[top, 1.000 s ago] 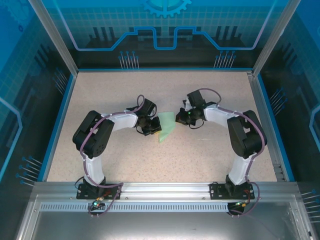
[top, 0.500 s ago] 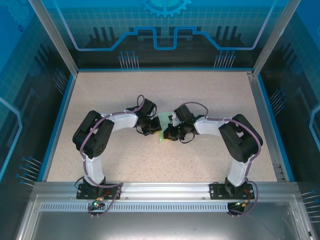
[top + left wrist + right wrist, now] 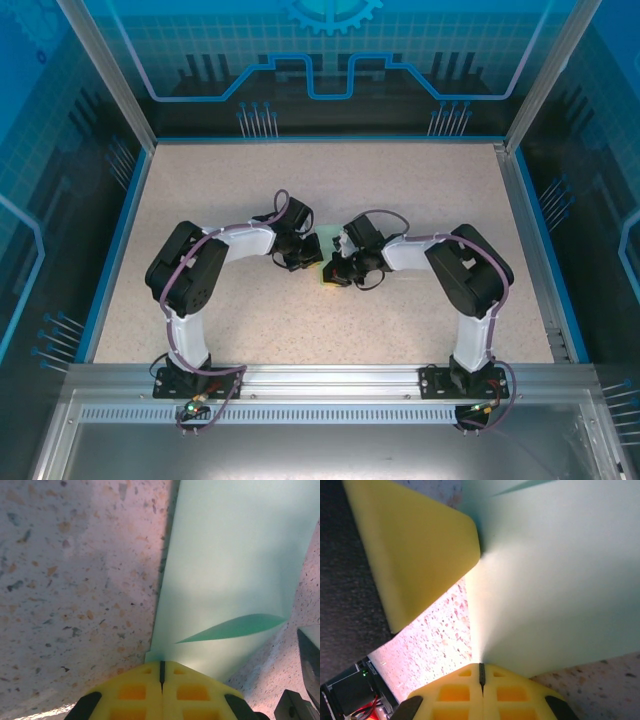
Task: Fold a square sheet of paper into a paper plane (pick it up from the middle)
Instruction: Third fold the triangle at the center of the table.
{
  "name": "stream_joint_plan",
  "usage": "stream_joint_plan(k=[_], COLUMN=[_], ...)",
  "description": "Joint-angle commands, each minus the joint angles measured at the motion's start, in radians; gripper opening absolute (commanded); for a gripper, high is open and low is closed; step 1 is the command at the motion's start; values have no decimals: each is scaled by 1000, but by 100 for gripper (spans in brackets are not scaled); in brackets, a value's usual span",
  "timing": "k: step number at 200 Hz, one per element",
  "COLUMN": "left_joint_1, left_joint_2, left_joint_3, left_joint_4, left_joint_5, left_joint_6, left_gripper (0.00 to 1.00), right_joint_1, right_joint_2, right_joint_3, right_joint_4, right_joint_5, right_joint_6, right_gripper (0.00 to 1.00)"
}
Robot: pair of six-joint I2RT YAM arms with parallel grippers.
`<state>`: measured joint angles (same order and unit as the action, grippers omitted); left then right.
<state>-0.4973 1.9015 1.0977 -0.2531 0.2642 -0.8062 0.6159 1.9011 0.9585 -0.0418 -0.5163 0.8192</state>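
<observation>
The paper plane point(image 3: 325, 282) is a pale mint-green folded piece lying flat on the speckled table, mostly covered by both grippers in the top view. My left gripper point(image 3: 305, 262) is shut, its yellow tips point(image 3: 161, 662) resting on the near edge of the paper point(image 3: 235, 570), where a thin fold gap shows. My right gripper point(image 3: 336, 272) is shut too, its tips point(image 3: 481, 666) pressed on the paper point(image 3: 555, 580) from the other side. The left gripper's yellow finger point(image 3: 415, 545) stands right beside it.
The speckled beige table point(image 3: 420, 190) is bounded by a blue rim and glass walls point(image 3: 130, 200). An aluminium rail point(image 3: 320, 385) with both arm bases runs along the near edge. The two arms meet at the table's middle.
My right gripper has swept left across the paper until it sits next to the left gripper, covering most of the green. The left arm has held still.
</observation>
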Motion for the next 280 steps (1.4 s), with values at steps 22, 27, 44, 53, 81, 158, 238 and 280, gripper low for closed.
stream_joint_plan(k=[22, 27, 44, 53, 81, 158, 238, 280], left_joint_1=[-5, -6, -7, -7, -7, -7, -6, -7], left_joint_2=[41, 41, 41, 41, 42, 44, 40, 41], left_joint_3=[-15, -15, -13, -12, -10, -18, -18, -12], left_joint_4=[-69, -68, -69, -70, -71, -69, -74, -73], left_joint_5=[-70, -69, -70, -71, -73, -80, -84, -83], left_joint_6=[7, 7, 5, 4, 5, 3, 6, 9], left_gripper=[0, 0, 1, 1, 1, 0, 0, 0], right_joint_1=[19, 18, 19, 19, 27, 42, 10, -33], right_joint_2=[30, 26, -3, -19, -35, 40, -110, -60], right_joint_3=[27, 28, 22, 17, 8, 33, 15, 59], right_joint_4=[-49, -47, -25, -14, -7, -40, -47, -113], right_joint_5=[0, -2, -15, -24, -40, -24, 24, 66], right_joint_6=[-21, -21, -22, -23, -36, -31, -40, -75], right_gripper=[0, 0, 0, 0, 0, 0, 0, 0])
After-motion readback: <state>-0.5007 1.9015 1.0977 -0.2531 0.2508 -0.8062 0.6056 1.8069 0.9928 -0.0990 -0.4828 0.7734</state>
